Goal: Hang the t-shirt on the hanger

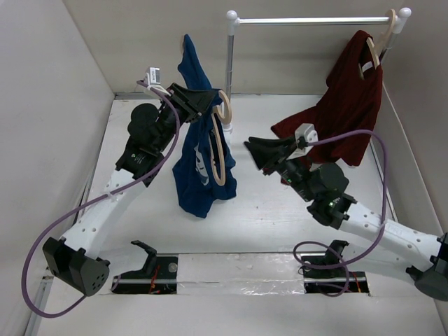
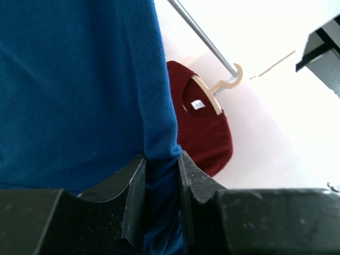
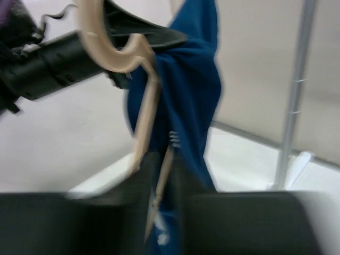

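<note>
Left pincer (image 2: 162, 162) pinches t-shirt (image 2: 69, 79); hanger (image 1: 219, 157) dangles against it

We log t-shirt (image 1: 198, 175) hanging above counter (image 1: 280, 210) centre, hanger (image 1: 218, 157) at its 3 o'clock, rail (image 1: 315, 21) at 1 o'clock.

Built from white links (image 1: 98, 206), the left one dotted with small holes, and bulky black joints (image 1: 147, 140), tipped with an angular black left hand (image 1: 213, 105) and right hand (image 1: 255, 155), looped by purple cables (image 1: 31, 259), showing a small green light (image 1: 329, 205) on the right arm (image 1: 388, 231).

No text is legible; the neck label (image 2: 197, 104) is too small.
</note>
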You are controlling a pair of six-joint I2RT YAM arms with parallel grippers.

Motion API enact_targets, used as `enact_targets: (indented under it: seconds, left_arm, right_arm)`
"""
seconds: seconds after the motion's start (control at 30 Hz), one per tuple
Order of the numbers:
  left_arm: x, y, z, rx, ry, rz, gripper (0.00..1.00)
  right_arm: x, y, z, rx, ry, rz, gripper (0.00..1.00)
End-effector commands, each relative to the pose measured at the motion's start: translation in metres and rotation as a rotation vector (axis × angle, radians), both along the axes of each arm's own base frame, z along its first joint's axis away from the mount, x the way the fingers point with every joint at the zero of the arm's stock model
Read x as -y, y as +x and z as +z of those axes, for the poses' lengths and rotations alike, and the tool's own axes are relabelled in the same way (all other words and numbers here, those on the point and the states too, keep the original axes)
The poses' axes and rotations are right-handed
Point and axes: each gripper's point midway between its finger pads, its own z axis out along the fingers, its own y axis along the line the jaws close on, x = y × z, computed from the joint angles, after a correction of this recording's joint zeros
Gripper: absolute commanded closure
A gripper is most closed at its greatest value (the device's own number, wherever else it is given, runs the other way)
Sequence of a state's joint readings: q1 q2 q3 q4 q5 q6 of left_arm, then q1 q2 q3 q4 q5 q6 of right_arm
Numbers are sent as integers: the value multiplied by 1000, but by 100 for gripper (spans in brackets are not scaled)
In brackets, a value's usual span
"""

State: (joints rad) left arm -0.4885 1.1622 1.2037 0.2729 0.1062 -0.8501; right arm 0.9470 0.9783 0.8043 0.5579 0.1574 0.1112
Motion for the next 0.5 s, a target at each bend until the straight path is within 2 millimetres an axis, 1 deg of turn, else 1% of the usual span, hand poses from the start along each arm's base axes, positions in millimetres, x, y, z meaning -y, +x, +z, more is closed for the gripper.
enact_targets:
  seconds: [0.0,0.03,0.07,0.1,0.13,0.17,0.2,0.23,0.27,0.3,0.33,0.37,0.4,0.47]
  left_arm:
    - [-4,-26,47,138,-77,-54,100]
    - [-4,-28,47,138,-76,-62,100]
    - [-4,-28,47,137,-80,-64,100]
    - [-4,-30,47,139,-88,-71,100]
    - [-3,-32,46,137,-95,-80,100]
    - [-3,-32,45,135,-96,-79,100]
    - [-3,-32,45,135,-94,-80,100]
    - [-3,-32,45,132,-92,-82,100]
    - [-3,-33,45,130,-94,-84,100]
    - [-3,-34,45,134,-100,-87,100]
    - [-3,-34,43,131,-101,-87,100]
    - [-4,-35,45,134,-103,-84,100]
    - [-5,-35,45,131,-99,-81,100]
    - [-6,-37,45,134,-97,-80,100]
  right_arm:
    - [8,5,-38,-38,-80,45,100]
    - [9,10,-49,-38,-112,78,100]
    - [10,13,-55,-37,-122,93,100]
    - [8,16,-68,-44,-151,113,100]
    - [-4,17,-86,-56,-202,181,96]
    - [-6,22,-100,-79,-246,204,71]
    - [-13,19,-111,-70,-302,252,56]
    - [-24,21,-122,-87,-339,297,47]
    - [-26,24,-129,-96,-362,300,38]
    - [-31,24,-134,-85,-390,306,35]
    - [-31,30,-134,-90,-397,283,34]
    - [-37,30,-143,-113,-414,293,31]
    - [-40,31,-143,-72,-442,288,31]
    - [-43,40,-151,-82,-458,263,30]
